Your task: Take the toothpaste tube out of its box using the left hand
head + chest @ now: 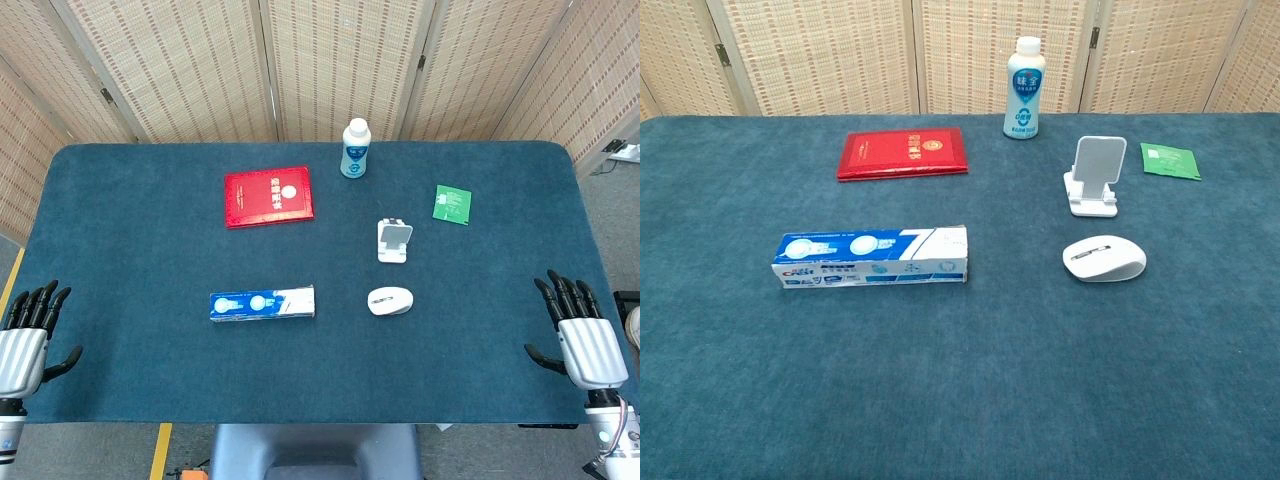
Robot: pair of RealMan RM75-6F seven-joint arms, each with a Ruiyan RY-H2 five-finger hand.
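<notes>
Nearest to the robot, its two hands hang at the near corners of the table (pixel 120 400), seen only in the head view. The left hand (pixel 25 345) sits off the near left edge with its dark fingers spread apart and nothing in them. The right hand (pixel 580 335) mirrors it at the near right edge, fingers also apart and empty. Both are well apart from everything on the blue cloth.

A little farther in, left of centre, the toothpaste box (pixel 872 257) lies flat on its long side, running left to right, its ends looking closed. The tube itself cannot be seen. To its right, well apart, rests a white mouse (pixel 1103 258).

Just beyond the mouse stands a small white phone stand (pixel 1097 175), its back plate tilted. Farther right lies a green packet (pixel 1170 161). Just left of centre, a red booklet (pixel 903 152) lies flat. At the far edge, near the middle, a white bottle (pixel 1025 88) with a blue label stands upright before the woven screen (pixel 820 50).
</notes>
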